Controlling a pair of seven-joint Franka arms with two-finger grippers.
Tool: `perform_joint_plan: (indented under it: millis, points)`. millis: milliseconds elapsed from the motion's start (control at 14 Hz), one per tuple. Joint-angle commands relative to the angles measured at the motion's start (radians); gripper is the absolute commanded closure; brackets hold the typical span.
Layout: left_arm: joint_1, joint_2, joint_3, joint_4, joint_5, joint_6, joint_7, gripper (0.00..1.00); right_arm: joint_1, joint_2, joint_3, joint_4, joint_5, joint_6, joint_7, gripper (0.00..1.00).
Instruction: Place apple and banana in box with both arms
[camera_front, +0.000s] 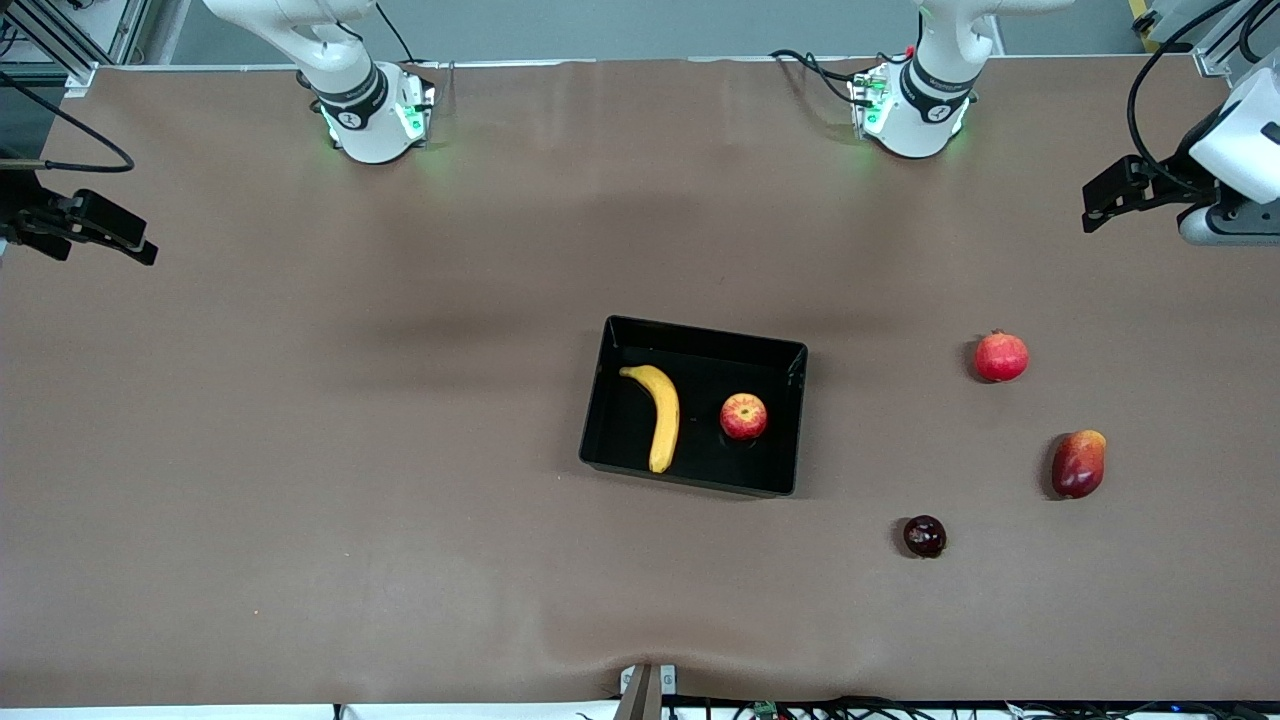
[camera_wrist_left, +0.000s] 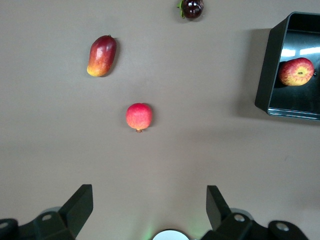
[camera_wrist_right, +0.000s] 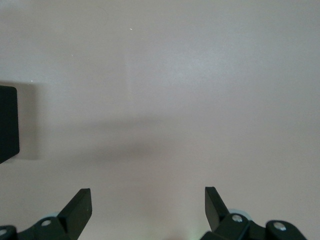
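1. Looking over the scene, I see the single curved yellow banana (camera_front: 656, 415) and the small round red apple with yellowish patches (camera_front: 743, 416) both lying inside the shallow glossy black plastic box (camera_front: 700, 336), side by side but apart, the banana toward the right arm's end. I judge the task finished.

2. My left end effector (camera_wrist_left: 150, 210) hangs over the brown surface (camera_front: 300, 450) at the left arm's end, released and empty, its two black fingers (camera_wrist_left: 80, 205) spread wide. It sits pulled away from the box, presumably so nothing gets knocked.

3. From that end effector, the evenly red crowned pomegranate (camera_wrist_left: 139, 116) lies closest, the oblong dark-red-and-orange mango (camera_wrist_left: 101, 55) farther out, a small dark round fruit (camera_wrist_left: 192, 8) farther again. They are not wanted, so they stay on the surface.

4. My right end effector (camera_wrist_right: 147, 210) waits over bare surface at the right arm's end, likewise released and empty, with only a corner of the box in its wrist view.
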Motion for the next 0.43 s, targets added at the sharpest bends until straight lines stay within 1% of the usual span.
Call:
perform_joint_plan:
  millis: [0, 356]
  points:
    - [-0.005, -0.009, 0.010, -0.001, -0.016, -0.001, -0.008, 0.00, 0.001, -0.006, 0.003, 0.005, 0.002, 0.000, 0.012, 0.00]
    - [-0.002, 0.009, 0.015, 0.040, -0.011, -0.001, -0.014, 0.00, 0.001, -0.006, 0.003, 0.005, 0.003, 0.000, 0.012, 0.00]
